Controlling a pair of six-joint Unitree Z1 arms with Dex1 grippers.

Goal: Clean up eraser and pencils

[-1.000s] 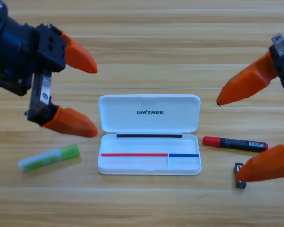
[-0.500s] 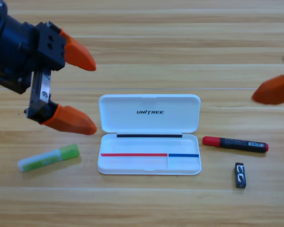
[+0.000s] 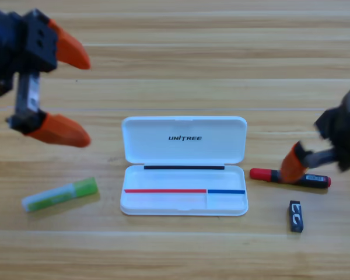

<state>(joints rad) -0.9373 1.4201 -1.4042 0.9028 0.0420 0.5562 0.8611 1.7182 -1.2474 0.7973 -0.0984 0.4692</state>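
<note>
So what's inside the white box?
Nothing from the table yet. The open white case holds no eraser or pen; none of its inside is covered.

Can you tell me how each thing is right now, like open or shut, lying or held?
white case: open, lid laid back, nothing put inside.
red-capped marker: lying flat on the table right of the case, not in it.
green stick: lying flat, left of the case.
eraser: lying on the table, untouched.
left gripper: open, holding nothing, up at the left.
right gripper: down over the marker; grip hidden.
</note>
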